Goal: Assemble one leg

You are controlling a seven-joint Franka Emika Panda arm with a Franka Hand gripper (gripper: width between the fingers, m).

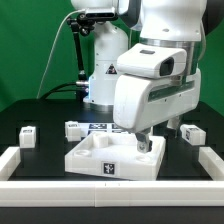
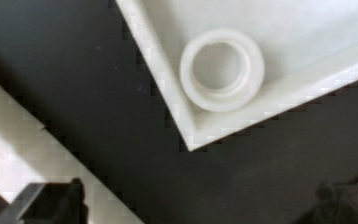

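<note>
Three legs (image 1: pixel 28 133) (image 1: pixel 73 128) (image 1: pixel 190 132): loose on worktop (image 1: pixel 40 152), well apart from fingers (image 2: pixel 43 200).
Fingers: spread wide, holding nothing.
Square tray piece (image 2: pixel 291 40): ringed corner socket (image 2: pixel 220 68) just below fingers.

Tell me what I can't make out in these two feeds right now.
1. Exterior view: where the gripper meets the white square piece is too small to judge contact.
2. Exterior view: the leg at that view's right has a tag too small to read.
3. Wrist view: the fingertips are dark, blurred and cut off by the frame edge.
4. Wrist view: no leg is in frame.
</note>
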